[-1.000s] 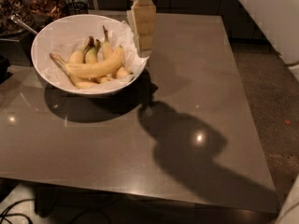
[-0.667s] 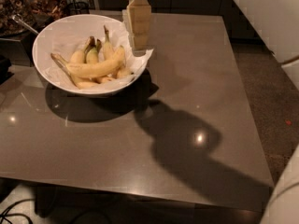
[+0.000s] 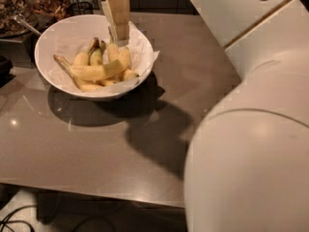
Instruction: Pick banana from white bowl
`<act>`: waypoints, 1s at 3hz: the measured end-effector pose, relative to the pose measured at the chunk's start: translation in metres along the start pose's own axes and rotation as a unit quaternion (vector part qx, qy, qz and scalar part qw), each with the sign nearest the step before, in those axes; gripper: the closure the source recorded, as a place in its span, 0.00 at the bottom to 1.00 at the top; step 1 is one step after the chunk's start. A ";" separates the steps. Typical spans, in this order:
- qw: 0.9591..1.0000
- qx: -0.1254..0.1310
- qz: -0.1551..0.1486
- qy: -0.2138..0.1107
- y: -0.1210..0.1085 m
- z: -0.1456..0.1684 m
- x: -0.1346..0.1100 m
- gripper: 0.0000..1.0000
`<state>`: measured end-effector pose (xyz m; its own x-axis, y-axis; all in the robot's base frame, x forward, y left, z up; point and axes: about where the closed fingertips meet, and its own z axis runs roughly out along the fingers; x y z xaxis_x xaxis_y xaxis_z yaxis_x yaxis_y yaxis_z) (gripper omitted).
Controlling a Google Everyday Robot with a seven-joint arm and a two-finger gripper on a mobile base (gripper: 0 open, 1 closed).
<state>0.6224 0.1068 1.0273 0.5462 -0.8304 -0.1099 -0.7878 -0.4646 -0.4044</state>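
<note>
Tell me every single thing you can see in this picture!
white bowl: one, white, table's far left
paper: one sheet, white, lining the bowl
banana: one, yellow, longest, across the bowl
shorter bananas: several, yellow, beside it in the bowl
table: one, grey-brown, centre
clutter: unclear count, brownish, top left behind the table
gripper: one, cream, over the bowl's far right side
robot arm: one, white, right foreground

The jaws hang over the far side of the grey worktop; stubby bananas lie just below them, jars of brownish food stand to their left
</note>
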 end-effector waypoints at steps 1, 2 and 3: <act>1.000 0.000 -0.023 -0.012 -0.022 0.013 -0.015 0.00; 0.999 -0.012 -0.022 -0.028 -0.027 0.032 -0.019 0.00; 0.999 -0.031 0.001 -0.041 -0.016 0.048 -0.010 0.18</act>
<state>0.6430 0.1374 0.9916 0.5638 -0.8046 -0.1867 -0.8040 -0.4829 -0.3470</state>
